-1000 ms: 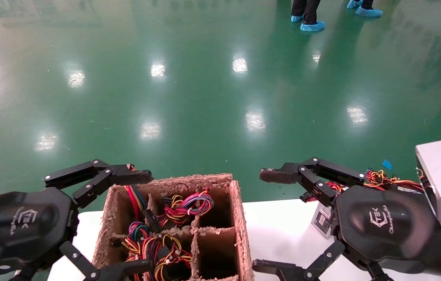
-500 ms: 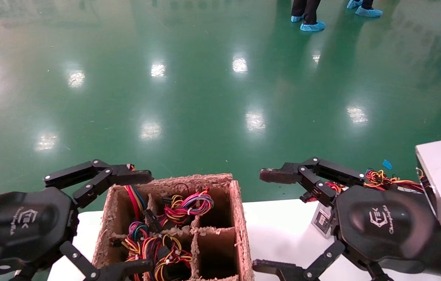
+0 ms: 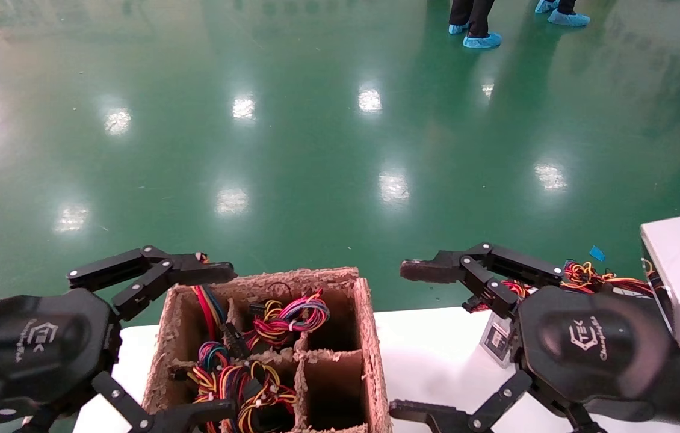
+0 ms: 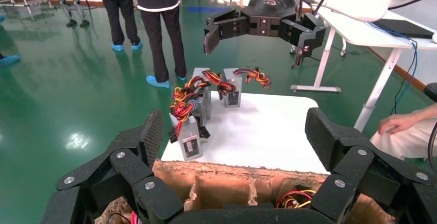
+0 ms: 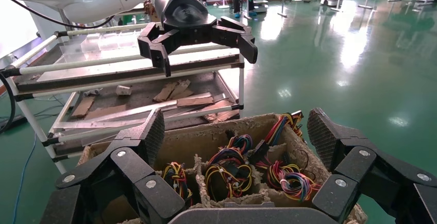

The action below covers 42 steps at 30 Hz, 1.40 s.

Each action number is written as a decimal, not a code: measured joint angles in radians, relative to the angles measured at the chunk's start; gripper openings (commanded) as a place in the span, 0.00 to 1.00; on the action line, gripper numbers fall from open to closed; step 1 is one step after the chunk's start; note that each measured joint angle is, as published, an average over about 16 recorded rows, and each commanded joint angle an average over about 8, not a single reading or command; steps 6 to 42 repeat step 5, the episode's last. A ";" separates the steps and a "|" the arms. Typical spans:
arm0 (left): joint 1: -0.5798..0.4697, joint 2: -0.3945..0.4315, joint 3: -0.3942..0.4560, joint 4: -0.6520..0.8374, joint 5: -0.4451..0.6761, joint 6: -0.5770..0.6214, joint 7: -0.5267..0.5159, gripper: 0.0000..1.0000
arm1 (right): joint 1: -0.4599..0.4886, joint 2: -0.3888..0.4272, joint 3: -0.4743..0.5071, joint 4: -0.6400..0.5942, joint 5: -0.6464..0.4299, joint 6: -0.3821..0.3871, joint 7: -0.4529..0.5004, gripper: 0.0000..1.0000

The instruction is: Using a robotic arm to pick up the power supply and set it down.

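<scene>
Pre-grasp stage. Right claw spread wide, empty, hovering above the white tabletop. Power supply stands on it just beyond the claw, untouched. Next: descend, straddle its body, close. Left claw wide, idle over cardboard box.

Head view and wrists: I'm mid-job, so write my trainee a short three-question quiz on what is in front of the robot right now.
1. Pick one. The power supplies stand: A) on the green floor, B) on the white table, C) on a shelf.
2. True or false: the right gripper has its jaws shut on one of them.
3. Fill in: the cardboard box has compartments holding bundles of coloured ___.

Key: 1 B. 2 False: its jaws are open, as are those of the left gripper. 3 wires.
</scene>
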 measured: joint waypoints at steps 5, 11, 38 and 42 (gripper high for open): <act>0.000 0.000 0.000 0.000 0.000 0.000 0.000 1.00 | 0.000 0.000 0.000 0.000 0.000 0.000 0.000 1.00; 0.000 0.000 0.000 0.000 0.000 0.000 0.000 1.00 | 0.000 0.000 0.000 0.000 0.000 0.000 0.000 1.00; 0.000 0.000 0.000 0.000 0.000 0.000 0.000 1.00 | 0.000 0.000 0.000 0.000 0.000 0.000 0.000 1.00; 0.000 0.000 0.000 0.000 0.000 0.000 0.000 1.00 | 0.000 0.000 0.000 0.000 0.000 0.000 0.000 1.00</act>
